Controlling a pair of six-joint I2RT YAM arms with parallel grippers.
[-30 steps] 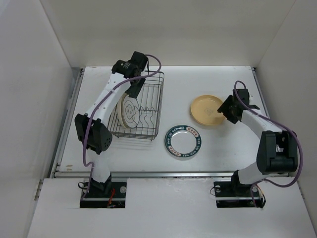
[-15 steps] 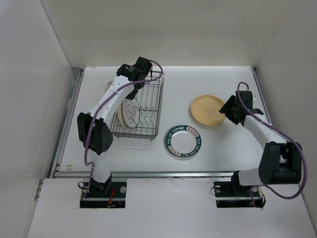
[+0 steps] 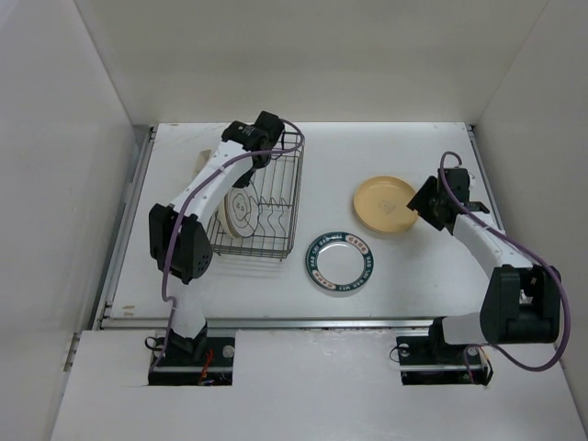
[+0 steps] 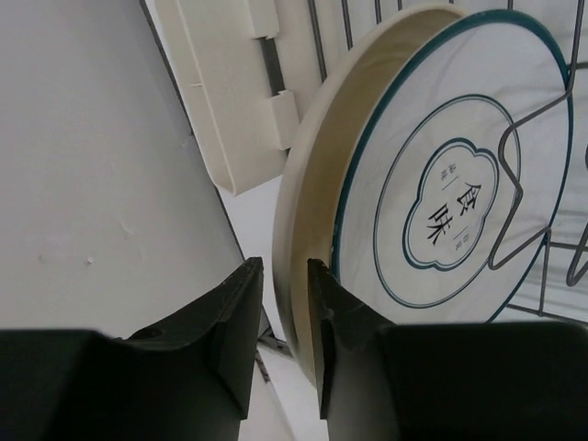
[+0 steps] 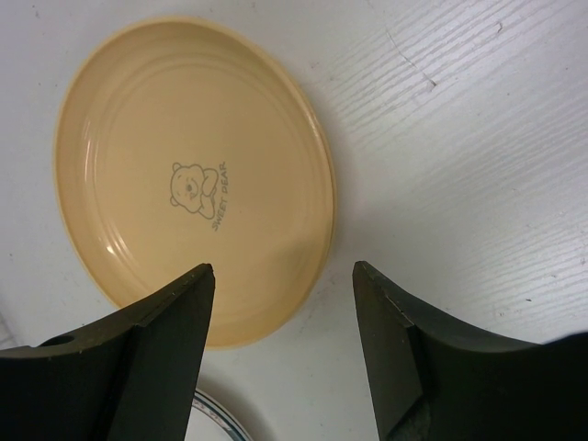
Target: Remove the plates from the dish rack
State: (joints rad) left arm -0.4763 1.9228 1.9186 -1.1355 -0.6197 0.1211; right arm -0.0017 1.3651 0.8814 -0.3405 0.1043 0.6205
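The white worktop (image 3: 413, 147) carries everything. The dish rack (image 3: 296, 207) sits on its left half and two unloaded plates lie flat to the right of it. The yellow plate (image 3: 384, 204) is toward the right side, a small bear printed at its centre. The teal-rimmed plate (image 3: 339, 263) is nearer the front, between the rack and the yellow one but touching neither. So part of the job looks done. At least two plates remain: the ringed plate (image 4: 450, 202), white with thin teal rings and a centre motif, stands on edge among the rack's wire prongs at its left end. A tan rim shows behind it, and that is a second plate nested against it. The left gripper (image 4: 285, 268) reaches down at the back of the rack with its jaws only narrowly apart, straddling that tan rim. A sliver of light shows between one finger and the edge, so it does not look clamped yet. The right gripper (image 5: 283, 268) hangs over the near edge of the yellow plate with its jaws wide apart, holding nothing. What is left, by this view, is to close on the tan plate, lift it clear of the prongs and lay it down, then unload the ringed plate.
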